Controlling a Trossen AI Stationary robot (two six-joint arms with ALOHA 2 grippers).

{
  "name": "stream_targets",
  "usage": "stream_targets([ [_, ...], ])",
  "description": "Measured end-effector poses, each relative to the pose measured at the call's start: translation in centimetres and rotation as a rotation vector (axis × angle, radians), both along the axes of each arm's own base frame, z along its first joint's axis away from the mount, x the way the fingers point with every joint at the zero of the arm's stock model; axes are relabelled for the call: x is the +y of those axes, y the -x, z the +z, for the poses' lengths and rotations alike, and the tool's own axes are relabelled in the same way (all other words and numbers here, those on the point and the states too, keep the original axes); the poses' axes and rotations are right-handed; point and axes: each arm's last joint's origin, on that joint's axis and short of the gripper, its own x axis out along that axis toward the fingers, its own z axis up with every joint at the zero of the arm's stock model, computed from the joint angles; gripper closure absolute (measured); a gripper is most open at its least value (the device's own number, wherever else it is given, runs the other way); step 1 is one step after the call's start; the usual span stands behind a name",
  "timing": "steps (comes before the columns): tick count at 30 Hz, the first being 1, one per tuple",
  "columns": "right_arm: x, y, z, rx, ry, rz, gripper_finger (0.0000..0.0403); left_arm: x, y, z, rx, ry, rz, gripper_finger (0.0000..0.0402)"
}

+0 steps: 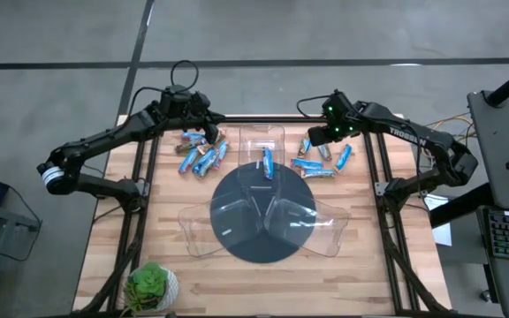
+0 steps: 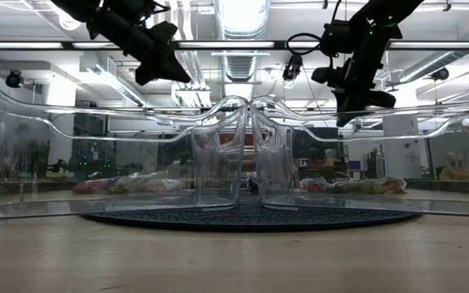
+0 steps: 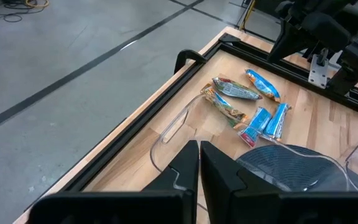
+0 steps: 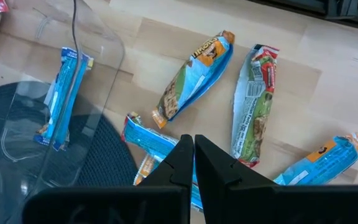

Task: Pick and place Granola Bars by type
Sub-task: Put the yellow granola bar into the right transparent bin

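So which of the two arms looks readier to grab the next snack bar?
Probably the right. Its shut right gripper hangs directly above the right-hand bars, with one blue bar just beneath its tips. The left gripper, also shut, looks past its own pile toward the far bars.

Round mat [image 1: 259,243] sits centre frame on the table [image 1: 369,283], three clear trays [image 1: 203,225] fanned out on it. One bar [image 1: 267,162] lies in the upper tray. Left bar pile [image 1: 200,155] upper left of the mat, right pile [image 1: 321,159] upper right. Potted plant [image 1: 151,284] lower left. Left gripper [image 1: 208,132] above the left pile, right gripper [image 1: 316,134] above the right pile.
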Motion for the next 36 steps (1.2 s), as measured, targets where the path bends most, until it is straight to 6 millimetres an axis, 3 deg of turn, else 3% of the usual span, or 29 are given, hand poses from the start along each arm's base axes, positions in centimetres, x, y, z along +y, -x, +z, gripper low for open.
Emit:
stream_targets([
  [36,0.01,0.01,-0.03,0.001,0.0,0.001,0.0394,-0.01,-0.01,0.01,-0.007,0.012,0.006,0.0401],
])
